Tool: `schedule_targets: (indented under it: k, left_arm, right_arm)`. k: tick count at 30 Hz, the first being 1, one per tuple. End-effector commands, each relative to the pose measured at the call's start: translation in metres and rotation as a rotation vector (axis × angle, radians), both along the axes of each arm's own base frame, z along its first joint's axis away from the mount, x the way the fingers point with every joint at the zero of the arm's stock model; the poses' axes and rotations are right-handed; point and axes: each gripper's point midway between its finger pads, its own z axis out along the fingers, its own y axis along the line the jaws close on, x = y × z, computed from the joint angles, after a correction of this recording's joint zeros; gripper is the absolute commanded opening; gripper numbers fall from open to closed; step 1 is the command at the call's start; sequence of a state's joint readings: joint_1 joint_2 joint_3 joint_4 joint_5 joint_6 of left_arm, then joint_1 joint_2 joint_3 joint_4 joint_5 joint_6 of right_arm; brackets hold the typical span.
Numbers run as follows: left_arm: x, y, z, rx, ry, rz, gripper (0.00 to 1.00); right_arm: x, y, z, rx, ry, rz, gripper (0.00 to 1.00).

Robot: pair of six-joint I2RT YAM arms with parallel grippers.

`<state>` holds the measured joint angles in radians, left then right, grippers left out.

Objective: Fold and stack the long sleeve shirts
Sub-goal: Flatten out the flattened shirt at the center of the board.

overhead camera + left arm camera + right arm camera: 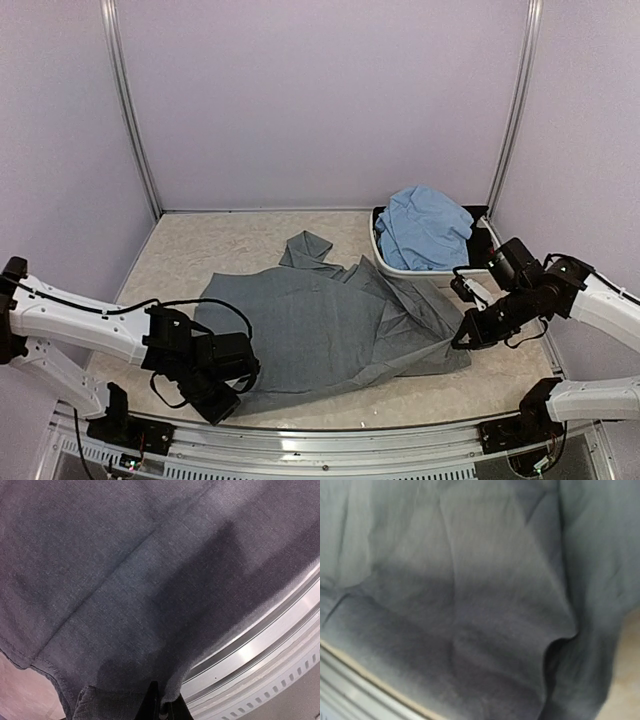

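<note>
high rear view, wrist views close on grey shirt (320, 330)

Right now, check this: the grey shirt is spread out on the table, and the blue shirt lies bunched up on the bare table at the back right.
Wrong in one respect: the blue shirt lies bunched up in the white basin at the back right, as the top view shows. The grey shirt is spread out on the table.

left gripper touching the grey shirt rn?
Touching. The left wrist view shows the hem of the grey shirt pinched in the left gripper. The top view agrees: the gripper sits at the shirt's near-left corner.
</note>
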<state>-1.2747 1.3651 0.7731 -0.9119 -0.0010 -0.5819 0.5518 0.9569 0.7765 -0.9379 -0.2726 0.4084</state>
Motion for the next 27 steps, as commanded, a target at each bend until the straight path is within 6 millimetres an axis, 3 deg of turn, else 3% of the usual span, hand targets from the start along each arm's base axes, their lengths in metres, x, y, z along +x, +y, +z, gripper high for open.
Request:
schedule_targets:
  k: [1,6,9,10,11,13,16,18,21,25,27]
  left_arm:
    - [-0.016,-0.013,-0.006,-0.047,0.090,0.001,0.06]
    - [-0.036,-0.014,-0.011,-0.029,0.163,-0.043,0.09]
    - [-0.037,-0.016,-0.009,-0.034,0.172,-0.059,0.25]
    - [-0.038,-0.015,-0.009,-0.031,0.176,-0.060,0.33]
    - [-0.038,-0.015,-0.010,-0.028,0.177,-0.060,0.41]
    - [-0.035,-0.017,-0.008,-0.033,0.163,-0.060,0.57]
    - [-0.027,-0.027,0.007,-0.081,0.118,-0.068,0.80]
    - [-0.017,-0.037,0.020,-0.127,0.081,-0.065,0.98]
    - [-0.003,-0.050,0.039,-0.215,0.047,-0.033,0.99]
    - [0.008,-0.051,0.055,-0.272,0.021,-0.023,0.99]
    - [0.031,-0.056,0.070,-0.323,-0.036,0.025,0.99]
  right_arm:
    - [-0.027,0.003,-0.022,-0.028,0.118,-0.005,0.03]
    - [-0.051,0.013,-0.039,-0.038,0.183,0.029,0.12]
    - [-0.052,0.012,-0.042,-0.073,0.185,0.028,0.24]
    - [-0.052,0.011,-0.041,-0.088,0.183,0.025,0.32]
    - [-0.050,0.011,-0.038,-0.096,0.174,0.025,0.50]
    - [-0.047,0.012,-0.027,-0.095,0.148,0.025,0.76]
    - [-0.040,0.019,-0.007,-0.066,0.103,0.043,0.98]
    - [-0.034,0.023,0.006,-0.057,0.071,0.050,0.99]
    - [-0.024,0.025,0.023,-0.059,0.012,0.051,0.99]
    - [-0.024,0.026,0.023,-0.060,0.005,0.063,0.99]
    - [-0.013,0.030,0.028,-0.054,-0.048,0.061,0.99]
